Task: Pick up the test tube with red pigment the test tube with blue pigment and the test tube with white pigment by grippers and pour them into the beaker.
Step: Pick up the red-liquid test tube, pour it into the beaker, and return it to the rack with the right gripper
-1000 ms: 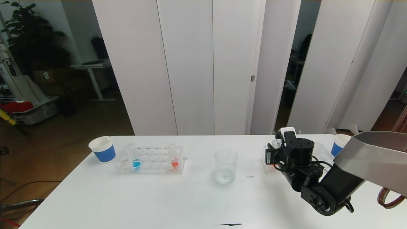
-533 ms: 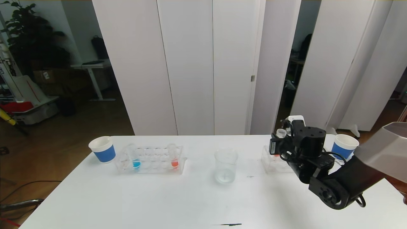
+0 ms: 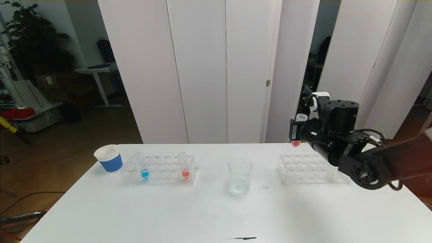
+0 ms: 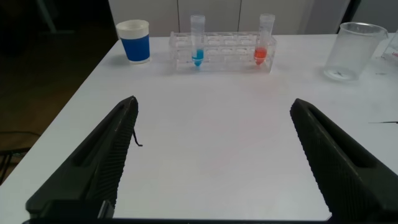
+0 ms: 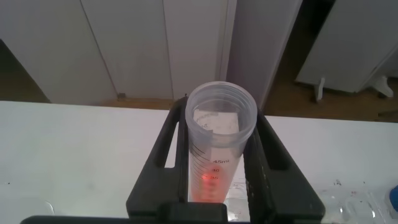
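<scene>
Right pincer (image 3: 297,133) grips the red-pigment test tube (image 3: 296,143) upright, high above the rack (image 3: 312,165) at the surface's far right. Carry it level toward the beaker (image 3: 240,175) at centre, then tip slowly over the rim. Left pincer (image 4: 211,155) waits wide open, near edge.

The beaker (image 3: 240,176) is standing on the table (image 3: 189,216), between two racks. The left rack (image 3: 159,169) is sitting to its left, holding the test tube with blue pigment (image 3: 142,166) and a second tube (image 3: 184,165) nearer the beaker. A paper cup (image 3: 109,158) is sitting left of that rack. The right rack (image 3: 312,169) is lying right of the beaker.
</scene>
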